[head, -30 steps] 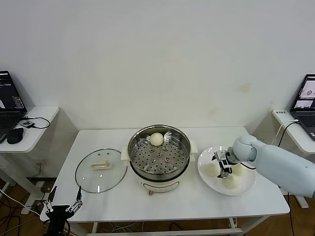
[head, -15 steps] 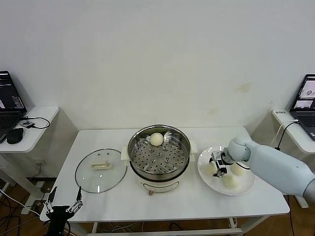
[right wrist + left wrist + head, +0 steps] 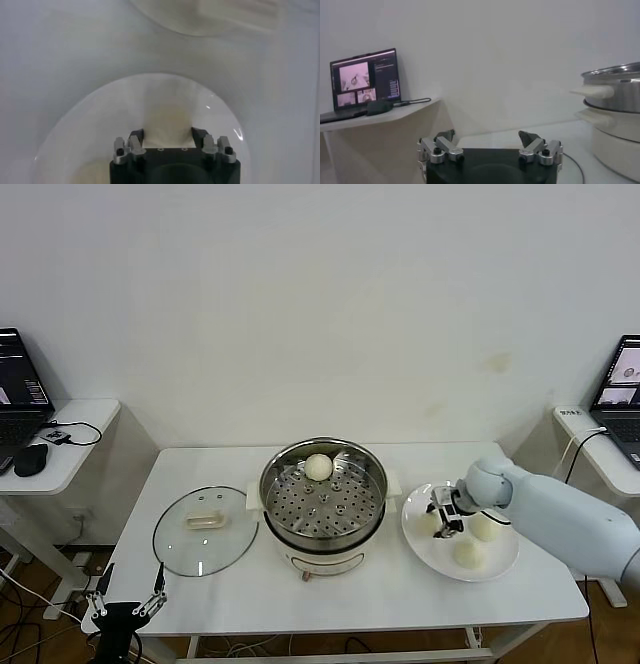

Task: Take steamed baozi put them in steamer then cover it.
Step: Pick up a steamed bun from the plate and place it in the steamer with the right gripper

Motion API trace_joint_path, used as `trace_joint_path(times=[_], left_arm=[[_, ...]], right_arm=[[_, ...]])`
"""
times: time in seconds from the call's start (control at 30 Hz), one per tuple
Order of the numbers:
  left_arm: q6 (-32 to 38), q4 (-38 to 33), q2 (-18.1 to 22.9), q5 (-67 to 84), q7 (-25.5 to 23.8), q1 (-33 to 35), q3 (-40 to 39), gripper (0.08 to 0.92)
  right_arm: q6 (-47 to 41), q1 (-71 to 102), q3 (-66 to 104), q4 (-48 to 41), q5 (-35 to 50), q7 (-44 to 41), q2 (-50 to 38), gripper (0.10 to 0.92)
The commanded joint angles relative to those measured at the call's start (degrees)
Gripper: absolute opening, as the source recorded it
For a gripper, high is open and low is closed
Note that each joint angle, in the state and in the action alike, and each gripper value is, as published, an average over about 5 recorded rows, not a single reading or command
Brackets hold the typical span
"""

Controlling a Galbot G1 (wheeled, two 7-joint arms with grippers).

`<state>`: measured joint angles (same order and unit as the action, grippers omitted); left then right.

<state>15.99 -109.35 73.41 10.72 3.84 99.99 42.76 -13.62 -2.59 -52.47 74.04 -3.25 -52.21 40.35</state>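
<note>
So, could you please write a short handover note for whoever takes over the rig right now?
Right gripper: down on the white plate, jaws closed around the leftmost baozi, not lifted.
Left gripper: open, empty, parked low off the table's front left corner.
Steamer: mid-table, uncovered, one baozi at the back of its tray.
Cover: flat on the table, left of the steamer.
Done: one baozi in.
Left: move the three plate baozi, two untouched, then cover the steamer.
</note>
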Motion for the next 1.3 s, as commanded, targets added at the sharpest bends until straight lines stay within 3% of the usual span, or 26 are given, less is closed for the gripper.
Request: trace_joint_path(times=[0.03, 0.27, 0.53, 0.83, 1.3], left_arm=[[0.0, -0.09, -0.22, 0.19, -0.01, -0.25, -0.25, 0.823], [-0.11, -0.24, -0.98, 0.58, -0.04, -0.7, -0.42, 0.823], [-0.09, -0.29, -1.8, 1.07, -0.06, -0.97, -0.42, 0.823], [-0.06, -0.3, -1.43, 1.23, -0.06, -0.86, -0.06, 0.823], [-0.09, -0.7, -0.36, 1.57, -0.04, -0.18, 1.78, 0.823]], right_arm=[[-0.88, -12.39, -5.45, 5.86, 5.4, -0.72, -5.41, 0.602], [-2.41, -32.38, -16.62, 10.89, 14.33, -1.26, -6.09, 0.605], [-6.22, -44.98, -23.52, 14.16, 25.91, 1.27, 2.59, 0.612], [-12.74, -39.6, -22.86, 13.62, 35.27, 7.59, 15.58, 0.627], [-16.99, -26.36, -22.2, 3.81, 34.35, 10.65, 29.99, 0.628]])
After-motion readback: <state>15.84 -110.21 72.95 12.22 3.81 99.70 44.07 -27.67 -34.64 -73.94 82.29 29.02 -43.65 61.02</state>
